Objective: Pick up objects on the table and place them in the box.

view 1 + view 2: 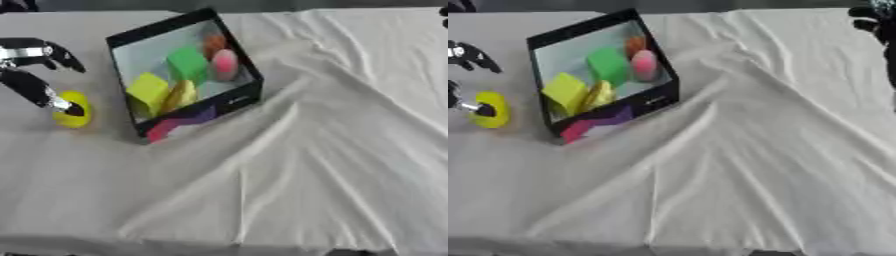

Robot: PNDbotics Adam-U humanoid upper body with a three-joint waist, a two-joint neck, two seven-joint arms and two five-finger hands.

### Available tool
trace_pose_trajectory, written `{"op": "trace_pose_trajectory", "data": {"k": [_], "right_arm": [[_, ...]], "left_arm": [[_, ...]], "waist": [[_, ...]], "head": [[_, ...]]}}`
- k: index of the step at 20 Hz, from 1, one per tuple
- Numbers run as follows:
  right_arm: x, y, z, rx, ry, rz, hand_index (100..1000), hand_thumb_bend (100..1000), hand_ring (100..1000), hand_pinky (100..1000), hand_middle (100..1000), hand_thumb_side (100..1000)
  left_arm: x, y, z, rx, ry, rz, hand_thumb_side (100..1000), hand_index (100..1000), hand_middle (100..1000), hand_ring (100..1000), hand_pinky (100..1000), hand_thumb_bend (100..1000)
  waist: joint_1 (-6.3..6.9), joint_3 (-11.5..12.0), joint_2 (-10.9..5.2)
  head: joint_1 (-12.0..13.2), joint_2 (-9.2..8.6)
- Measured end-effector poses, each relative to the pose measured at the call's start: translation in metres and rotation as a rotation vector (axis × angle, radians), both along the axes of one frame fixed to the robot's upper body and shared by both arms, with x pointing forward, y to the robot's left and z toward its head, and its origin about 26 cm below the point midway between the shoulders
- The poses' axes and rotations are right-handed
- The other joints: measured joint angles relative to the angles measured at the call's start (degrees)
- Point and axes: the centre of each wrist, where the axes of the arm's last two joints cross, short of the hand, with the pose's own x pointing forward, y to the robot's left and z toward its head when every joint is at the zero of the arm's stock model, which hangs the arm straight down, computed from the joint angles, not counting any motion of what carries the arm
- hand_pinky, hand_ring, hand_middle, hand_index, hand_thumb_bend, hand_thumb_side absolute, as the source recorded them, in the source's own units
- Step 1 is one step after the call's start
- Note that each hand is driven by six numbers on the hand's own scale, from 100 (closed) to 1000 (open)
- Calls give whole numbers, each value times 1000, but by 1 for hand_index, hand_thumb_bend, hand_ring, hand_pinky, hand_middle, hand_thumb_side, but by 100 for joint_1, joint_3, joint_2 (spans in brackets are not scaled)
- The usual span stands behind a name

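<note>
A round yellow object lies on the white cloth at the far left. My left hand hovers over it with fingers spread, and one long digit reaches down so its tip is above the yellow object. To the right stands the black box, tilted, with its opening facing up. Inside it are a yellow block, a green block, a pink ball, an orange thing and a yellow curved piece. My right hand shows only as a dark shape at the top right edge.
A crumpled white cloth covers the table, with raised folds running from the box toward the front. The table's near edge lies along the bottom of the view.
</note>
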Motion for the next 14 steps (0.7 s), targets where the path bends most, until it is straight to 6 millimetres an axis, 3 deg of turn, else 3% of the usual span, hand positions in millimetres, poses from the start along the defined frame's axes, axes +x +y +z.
{"op": "trace_pose_trajectory", "data": {"k": [8, 14], "right_arm": [[0, 0, -1, 1, 4, -1, 871, 100, 758, 824, 750, 614], [1, 0, -1, 2, 6, 0, 872, 100, 757, 825, 750, 616]], "left_arm": [[5, 2, -14, 99, -48, 24, 297, 836, 798, 856, 869, 756], [7, 5, -22, 119, -43, 44, 248, 809, 745, 780, 817, 671]], "waist": [[0, -7, 7], [0, -2, 7]], "head": [[28, -3], [55, -7]]}}
